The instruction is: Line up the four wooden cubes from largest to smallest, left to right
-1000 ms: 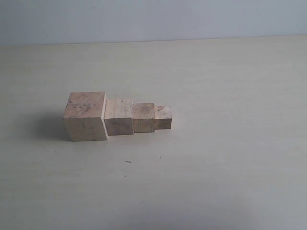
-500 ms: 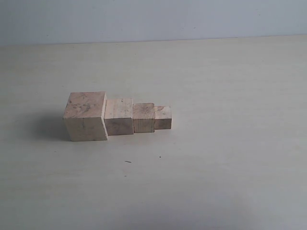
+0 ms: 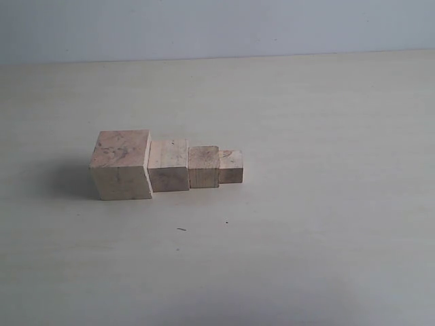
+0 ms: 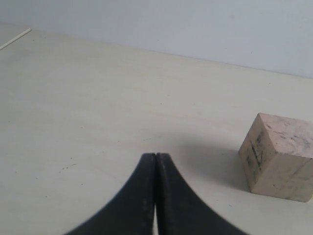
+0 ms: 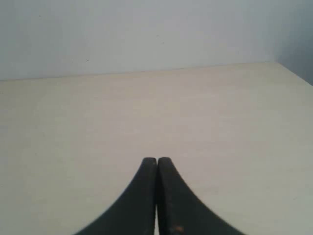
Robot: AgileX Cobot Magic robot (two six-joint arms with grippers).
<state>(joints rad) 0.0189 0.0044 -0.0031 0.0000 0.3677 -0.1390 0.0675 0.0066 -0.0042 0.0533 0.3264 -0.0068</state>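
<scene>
Four pale wooden cubes stand side by side in a row on the table in the exterior view. From left to right they are the largest cube (image 3: 122, 165), the second cube (image 3: 168, 165), the third cube (image 3: 203, 166) and the smallest cube (image 3: 231, 166), each touching its neighbour. Neither arm shows in the exterior view. My left gripper (image 4: 156, 155) is shut and empty above bare table, with the largest cube (image 4: 279, 155) off to one side and apart from it. My right gripper (image 5: 157, 159) is shut and empty, with only table surface before it.
The pale table (image 3: 306, 224) ends at a light grey wall (image 3: 217, 27) behind. A thin pale stick (image 4: 15, 38) lies far off in the left wrist view. Two tiny dark specks (image 3: 181, 229) lie in front of the cubes.
</scene>
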